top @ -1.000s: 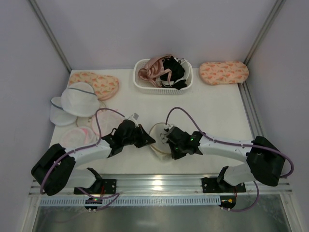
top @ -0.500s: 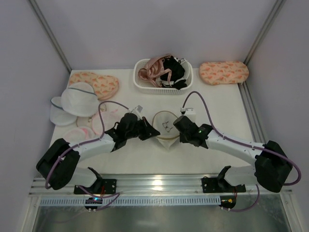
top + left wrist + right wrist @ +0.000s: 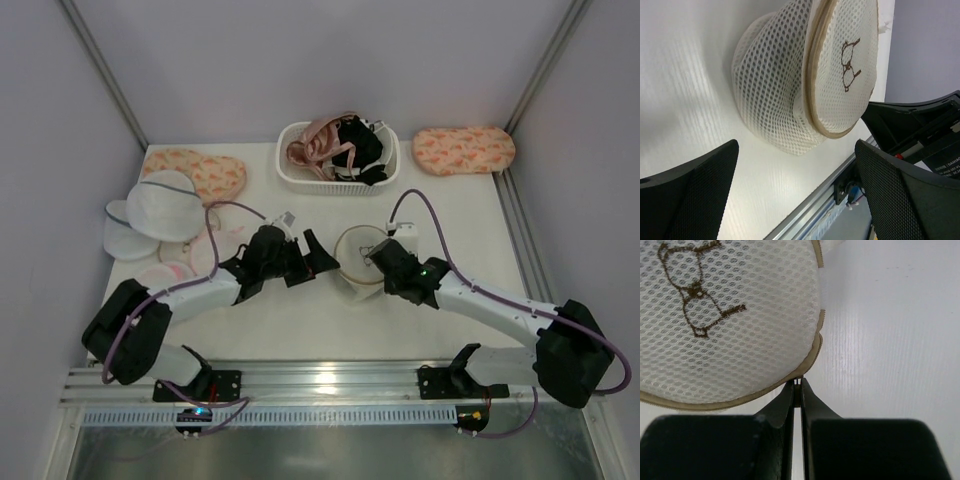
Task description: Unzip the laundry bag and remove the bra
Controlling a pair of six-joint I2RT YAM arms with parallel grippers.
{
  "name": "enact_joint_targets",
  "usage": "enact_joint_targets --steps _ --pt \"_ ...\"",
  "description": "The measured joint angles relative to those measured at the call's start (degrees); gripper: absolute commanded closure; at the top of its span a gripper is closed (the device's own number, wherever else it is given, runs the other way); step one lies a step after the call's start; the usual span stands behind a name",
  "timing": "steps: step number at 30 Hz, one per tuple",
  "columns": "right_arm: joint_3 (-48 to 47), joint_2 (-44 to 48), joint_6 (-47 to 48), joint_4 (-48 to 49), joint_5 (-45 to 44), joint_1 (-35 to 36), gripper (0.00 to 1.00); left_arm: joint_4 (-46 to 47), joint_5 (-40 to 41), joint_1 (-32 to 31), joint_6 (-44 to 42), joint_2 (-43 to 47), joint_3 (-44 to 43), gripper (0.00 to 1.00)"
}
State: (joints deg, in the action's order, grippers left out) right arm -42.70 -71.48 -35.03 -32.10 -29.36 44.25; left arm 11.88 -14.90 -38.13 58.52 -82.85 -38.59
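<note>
"What sort of place am I driving in today?"

"A robotics lab cell, as far as I can see. The bench [image 3: 455, 215] is a plain white board, boxed in by blank white panels [image 3: 320, 60] on aluminium posts [image 3: 105, 75]."

"Nothing homely, then?"

"No. My left arm [image 3: 190, 298] and right arm [image 3: 490, 305] are bolted to a slotted metal rail [image 3: 330, 378] at the near edge. Purple cables [image 3: 410, 192] loop in the open, and laundry sits in a white plastic basket [image 3: 335, 180]."
</note>
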Motion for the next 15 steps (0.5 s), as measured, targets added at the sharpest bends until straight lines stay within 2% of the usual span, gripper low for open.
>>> enact_joint_targets --steps 3,8,11,15 --pt "1.31 3.06 1.64 1.29 5.07 -0.11 0.96 -1.53 1.03 -0.17 1.2 4.98 3.32 0.0" --pt "5.9 6.95 5.92 11.89 29.2 0.0 0.96 -3.72 2.47 -2.25 4.22 14.03 7.37 0.01" --pt "7.15 6.91 6.84 17.31 38.69 0.28 0.96 -3.65 2.84 -3.63 5.64 14.88 7.67 0.0" --pt "6.91 5.01 7.96 22.29 45.62 0.33 0.96 -2.89 2.86 -4.52 7.15 13.44 7.78 0.01"
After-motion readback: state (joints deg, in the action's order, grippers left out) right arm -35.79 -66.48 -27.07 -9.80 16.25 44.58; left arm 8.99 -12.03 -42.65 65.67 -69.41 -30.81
